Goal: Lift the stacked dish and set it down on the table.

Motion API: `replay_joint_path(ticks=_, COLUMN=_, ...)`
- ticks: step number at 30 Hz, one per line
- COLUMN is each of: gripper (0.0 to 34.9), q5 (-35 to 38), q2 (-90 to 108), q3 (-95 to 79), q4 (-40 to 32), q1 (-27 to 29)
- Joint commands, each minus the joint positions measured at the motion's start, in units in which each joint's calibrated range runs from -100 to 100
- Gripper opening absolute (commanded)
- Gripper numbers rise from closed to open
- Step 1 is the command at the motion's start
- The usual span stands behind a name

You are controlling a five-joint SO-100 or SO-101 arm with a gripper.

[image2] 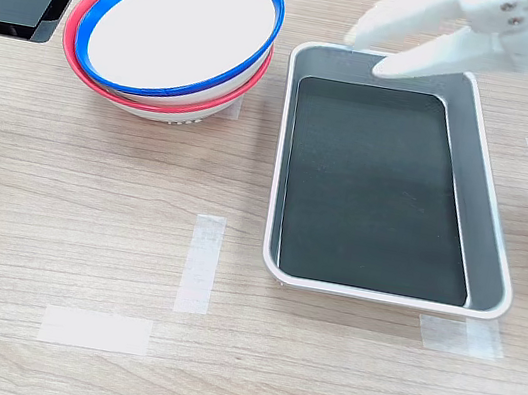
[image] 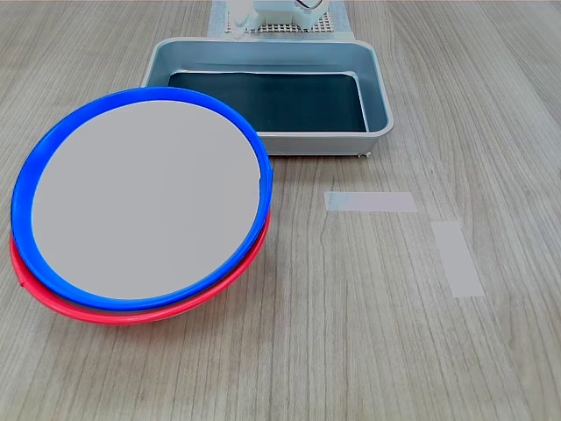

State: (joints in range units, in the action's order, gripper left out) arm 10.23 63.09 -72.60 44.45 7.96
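Well, 1 table [image: 368,351] carries everything: 1 grey metal tray [image2: 492,256] with a dark liner, then 2 dishes. The 1 blue-rimmed dish [image: 140,202] sits tilted on the 1 red-rimmed dish [image: 105,313], just beside the tray. There are several tape strips [image2: 200,263] on the wood. The 1 white gripper [image2: 369,53] hangs over the tray's far end in the second exterior view, fingers slightly parted, pinching nothing.
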Motion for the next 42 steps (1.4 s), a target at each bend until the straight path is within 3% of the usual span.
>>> replay_joint_path(ticks=1, gripper=20.7, q5=0.6, q2=-15.2, q3=14.9, q4=1.1, q1=0.8)
replay_joint_path(ticks=16, gripper=19.2, q5=1.5, q2=-51.5, q3=39.8, q4=-3.2, q1=5.0)
replay_joint_path(ticks=19, gripper=13.6, q5=1.3, q2=-55.3, q3=42.7, q4=-3.1, q1=5.4)
replay_joint_path(ticks=20, gripper=7.6, q5=1.2, q2=-56.3, q3=43.8, q4=-3.1, q1=5.5)
replay_joint_path(ticks=22, gripper=2.7, q5=1.2, q2=-56.8, q3=44.5, q4=-3.1, q1=5.8)
replay_joint_path(ticks=24, gripper=0.4, q5=1.1, q2=-57.1, q3=44.9, q4=-3.0, q1=6.0)
replay_joint_path(ticks=35, gripper=0.1, q5=0.6, q2=-51.2, q3=46.2, q4=-3.4, q1=5.5)
replay_joint_path(ticks=42, gripper=0.0, q5=-1.0, q2=-49.1, q3=50.5, q4=-0.3, q1=-0.4)
